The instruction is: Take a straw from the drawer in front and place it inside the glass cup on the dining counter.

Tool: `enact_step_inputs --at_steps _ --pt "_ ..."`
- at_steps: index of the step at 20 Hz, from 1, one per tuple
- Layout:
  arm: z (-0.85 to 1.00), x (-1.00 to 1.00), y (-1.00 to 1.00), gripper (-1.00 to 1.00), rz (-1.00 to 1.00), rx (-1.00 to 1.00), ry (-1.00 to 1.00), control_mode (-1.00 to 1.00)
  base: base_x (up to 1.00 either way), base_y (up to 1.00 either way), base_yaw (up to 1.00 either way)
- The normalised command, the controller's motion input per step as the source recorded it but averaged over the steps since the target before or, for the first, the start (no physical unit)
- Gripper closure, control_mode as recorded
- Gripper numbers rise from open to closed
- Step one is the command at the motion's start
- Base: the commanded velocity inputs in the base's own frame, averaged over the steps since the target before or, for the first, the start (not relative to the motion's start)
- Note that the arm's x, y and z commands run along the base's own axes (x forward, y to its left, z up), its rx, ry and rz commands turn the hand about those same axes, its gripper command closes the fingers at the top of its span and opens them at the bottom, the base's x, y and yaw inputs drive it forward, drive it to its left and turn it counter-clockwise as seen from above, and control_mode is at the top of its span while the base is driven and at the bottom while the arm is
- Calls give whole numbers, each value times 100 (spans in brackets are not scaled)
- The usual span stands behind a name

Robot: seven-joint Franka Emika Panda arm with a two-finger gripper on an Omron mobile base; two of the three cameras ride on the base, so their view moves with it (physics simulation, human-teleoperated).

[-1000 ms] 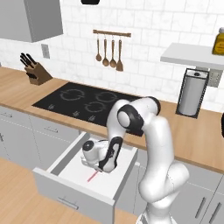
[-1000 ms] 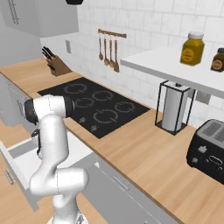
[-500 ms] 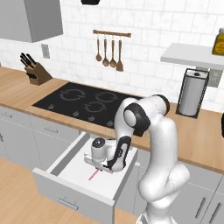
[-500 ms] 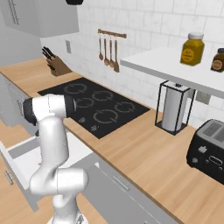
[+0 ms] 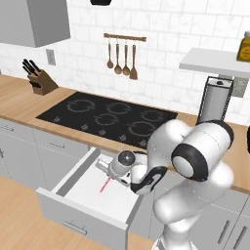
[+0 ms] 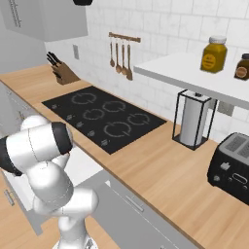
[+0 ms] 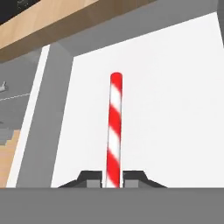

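The drawer [image 5: 86,218] stands pulled open below the cooktop, its white floor [image 7: 175,109] bare. In the hand view the straw [image 7: 114,127] is red-and-white striped and runs straight away from the fingers. My gripper [image 7: 113,179] is shut on its near end, with one dark fingertip [image 7: 91,177] on each side. From the left base view the gripper [image 5: 109,177] reaches down into the drawer, and the straw [image 5: 104,185] shows as a thin red line just above the floor. The glass cup and the dining counter are out of view.
A black cooktop [image 5: 107,117] sits in the wood counter [image 6: 160,175] right behind the drawer. A knife block [image 5: 40,80] stands at the far left, a paper towel holder [image 6: 193,121] and a toaster [image 6: 233,168] to the right. Utensils [image 5: 122,58] hang on the wall.
The jaws have closed the last bit onto the straw. The arm's elbow has swung right and forward while the hand stayed low in the drawer. The straw has moved up with the gripper.
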Motion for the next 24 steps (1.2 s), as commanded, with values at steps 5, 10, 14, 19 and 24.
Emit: enact_step_inputs --at_steps 5,10,14,19,24 --pt "100 -30 0 100 0 15 2 -100 0 0 0" --pt "100 -21 -5 100 -1 9 10 -100 0 0 0" --pt "100 0 -13 100 -5 16 0 -100 0 0 0" --pt "100 -6 -27 100 -1 17 0 -100 0 0 0" --pt "98 -58 -65 100 0 2 15 -100 0 0 0"
